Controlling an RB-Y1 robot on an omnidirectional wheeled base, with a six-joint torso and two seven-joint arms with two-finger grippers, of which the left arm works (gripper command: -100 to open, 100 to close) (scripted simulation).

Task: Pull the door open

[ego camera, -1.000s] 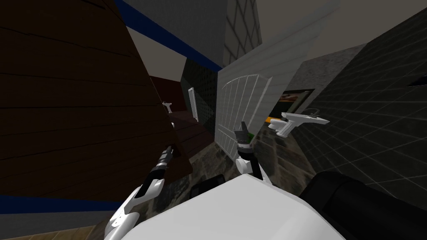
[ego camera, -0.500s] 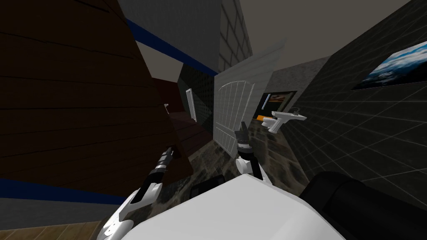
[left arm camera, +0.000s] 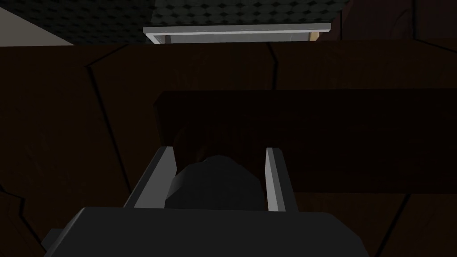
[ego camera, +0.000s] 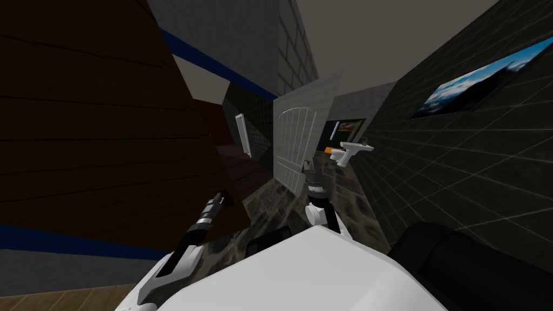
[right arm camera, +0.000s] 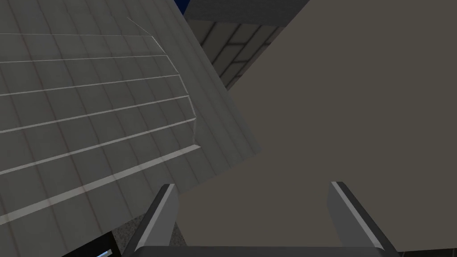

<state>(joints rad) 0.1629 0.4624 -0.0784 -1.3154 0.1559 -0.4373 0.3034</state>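
Note:
A dark brown plank door [ego camera: 97, 135] covers the left of the head view, its free edge slanting down toward me. My left gripper [ego camera: 218, 201] is at that edge. In the left wrist view its fingers [left arm camera: 163, 178] are shut on the door's dark handle [left arm camera: 214, 183], whose long dark bar [left arm camera: 312, 138] runs off to one side. My right gripper [ego camera: 309, 164] is raised in front of my chest. It is open with nothing between its fingers [right arm camera: 163, 209], and it points past a white gridded panel [right arm camera: 89, 111].
The white gridded panel [ego camera: 294, 140] stands ahead on the mottled stone floor [ego camera: 270, 208]. A white sink [ego camera: 351, 148] hangs on the dark tiled right wall under a picture [ego camera: 475, 81]. A black rounded body [ego camera: 459, 264] lies at my lower right.
My view has turned, so the sink and panel slide left and the picture on the right wall comes in. The left gripper stays on the handle, its forearm shifted slightly left.

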